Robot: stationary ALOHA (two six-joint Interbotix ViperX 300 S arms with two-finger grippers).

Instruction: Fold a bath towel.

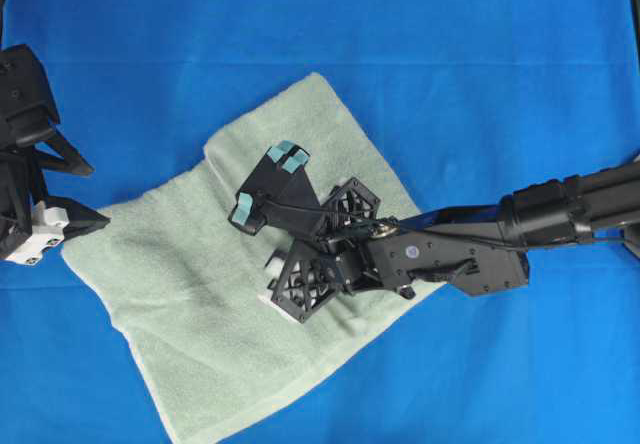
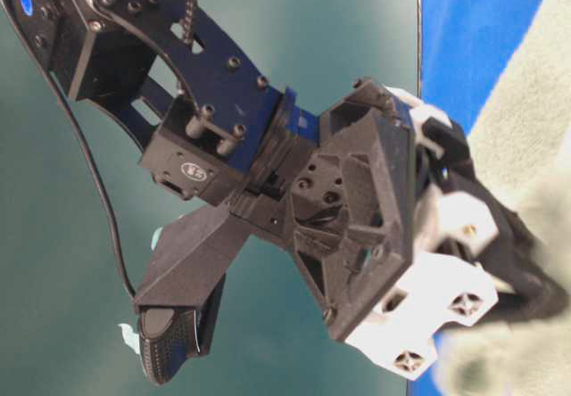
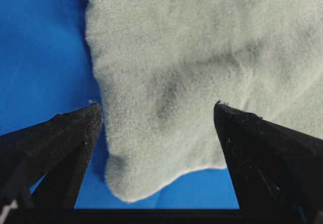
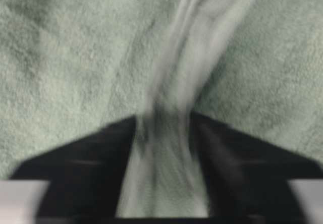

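The bath towel (image 1: 190, 294) lies folded at a slant across the middle of the blue table cloth (image 1: 480, 84). The right gripper (image 4: 164, 148) reaches in from the right over its centre, a blurred ridge of cloth between its fingers; I cannot tell if it grips. The left gripper (image 3: 156, 118), jaws apart, hovers at the towel's left corner.

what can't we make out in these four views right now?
- Right wrist view: motion blur; unclear whether the right gripper pinches the bath towel ridge or has let go.
- Overhead view: the right arm hides the towel's middle.
- Table-level view: the right gripper fills the frame; towel cut off at the right edge.
- Left wrist view: only one towel corner shows.
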